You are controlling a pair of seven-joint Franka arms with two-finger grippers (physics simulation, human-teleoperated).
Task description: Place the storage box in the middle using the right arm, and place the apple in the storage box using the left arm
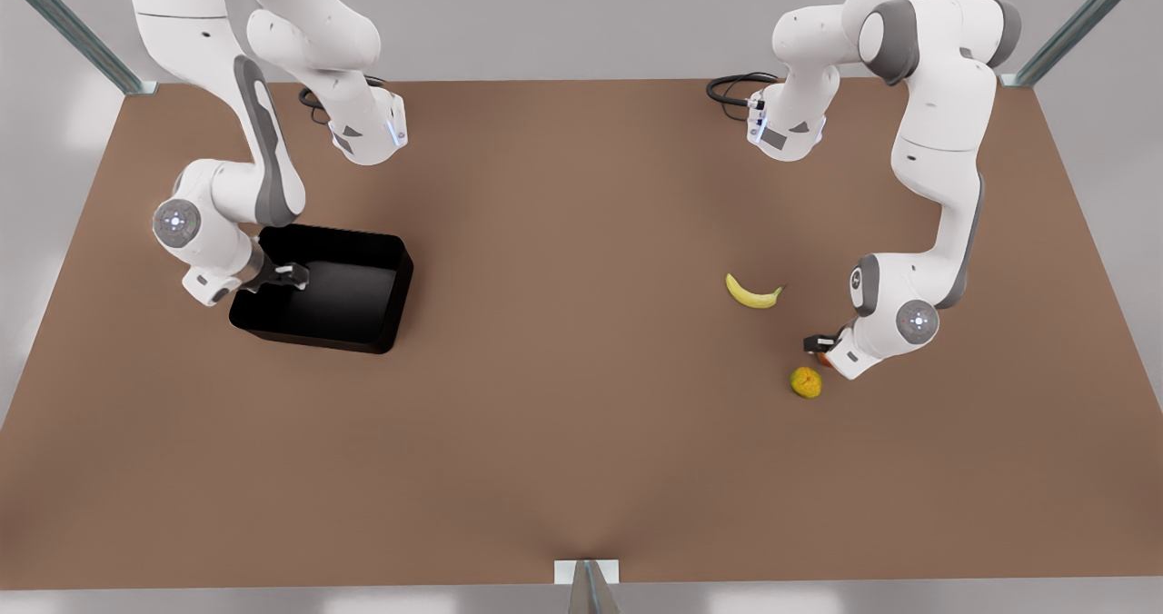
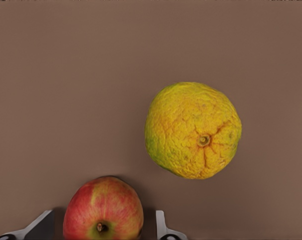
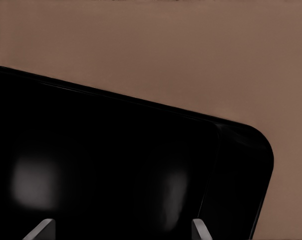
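Beside the lumpy fruit: left gripper spread around the apple, ready to clamp. Far off, right gripper open over the storage box wall, poised for dragging.

The storage box looks like glossy black plastic, its floor catching soft highlights. Between the left fingers, the apple is smooth-skinned; the yellow-green fruit beyond them is rough and pitted. The brown surface is matt.
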